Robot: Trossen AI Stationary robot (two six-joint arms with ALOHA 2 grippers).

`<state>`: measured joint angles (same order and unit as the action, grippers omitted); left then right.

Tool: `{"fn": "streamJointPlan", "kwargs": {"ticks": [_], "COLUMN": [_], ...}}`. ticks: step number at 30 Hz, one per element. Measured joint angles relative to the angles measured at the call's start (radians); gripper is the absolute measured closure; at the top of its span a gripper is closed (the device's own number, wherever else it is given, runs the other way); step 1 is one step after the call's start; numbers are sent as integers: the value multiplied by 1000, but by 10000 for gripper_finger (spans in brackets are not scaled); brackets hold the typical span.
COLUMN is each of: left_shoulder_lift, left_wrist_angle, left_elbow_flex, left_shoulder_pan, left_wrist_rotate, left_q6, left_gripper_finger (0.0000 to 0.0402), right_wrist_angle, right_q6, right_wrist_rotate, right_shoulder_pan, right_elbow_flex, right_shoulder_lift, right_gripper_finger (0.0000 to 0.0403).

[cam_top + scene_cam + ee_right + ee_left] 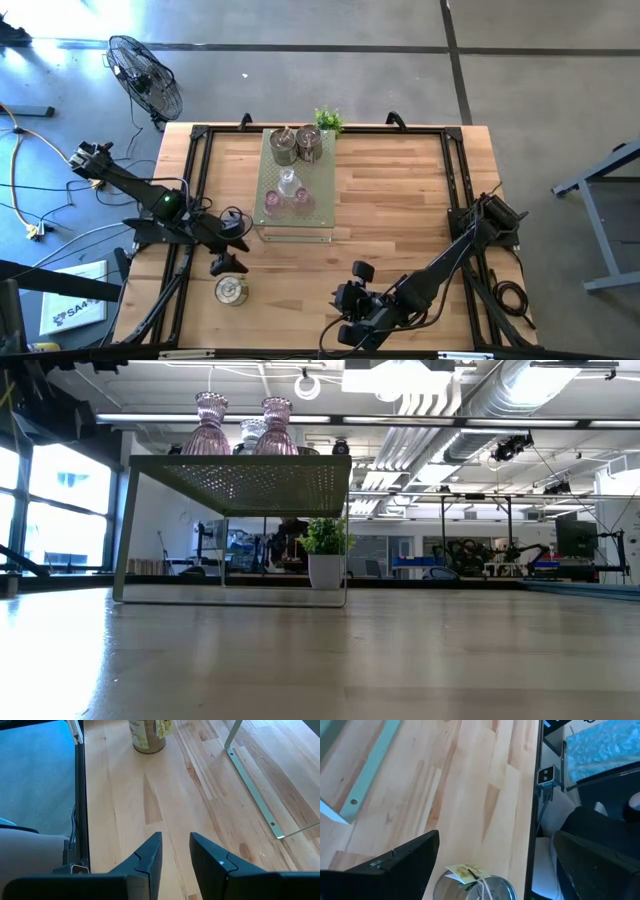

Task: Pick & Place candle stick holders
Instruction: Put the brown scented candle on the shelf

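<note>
One dull metal candle stick holder [232, 290] with a paper tag stands on its base on the wood at the near left; it also shows in the left wrist view [472, 888] and the right wrist view [148, 737]. My left gripper [228, 263] hovers just on its far side, open wide [496, 840], with both fingers higher than the holder and not touching it. Two metal holders [297, 145], a clear glass one [288, 183] and two pink glass ones [286, 203] stand on the pale green board [320, 190]. My right gripper [350, 318] waits near the front edge, its fingers a narrow gap apart [176, 842] with nothing between them.
The green board stands on thin legs [255, 790] as a low stand [235, 485] at the table's far middle. A small potted plant [327, 120] sits behind it. Black frame rails [190, 200] run along the table's sides. Bare wood lies on the right half.
</note>
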<state>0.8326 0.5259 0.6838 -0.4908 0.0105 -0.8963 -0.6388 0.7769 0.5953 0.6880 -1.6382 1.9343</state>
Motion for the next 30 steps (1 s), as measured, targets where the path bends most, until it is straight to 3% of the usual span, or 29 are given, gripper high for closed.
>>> {"fn": "streamJointPlan", "kwargs": {"ticks": [10, 25, 30], "left_shoulder_lift": [0, 0, 0], "left_wrist_angle": [0, -1, -9], "left_elbow_flex": [0, 0, 0], "left_shoulder_pan": [0, 0, 0], "left_wrist_rotate": [23, -98, -68], "left_q6": [0, -59, -60], "left_gripper_finger": [18, 18, 18], "right_wrist_angle": [0, -10, -9], "right_q6": [0, 0, 0], "right_wrist_rotate": [0, 0, 0], "right_shoulder_pan": [0, 0, 0], "right_elbow_flex": [0, 0, 0], "right_shoulder_lift": [0, 0, 0], "right_gripper_finger": [309, 309, 309]}}
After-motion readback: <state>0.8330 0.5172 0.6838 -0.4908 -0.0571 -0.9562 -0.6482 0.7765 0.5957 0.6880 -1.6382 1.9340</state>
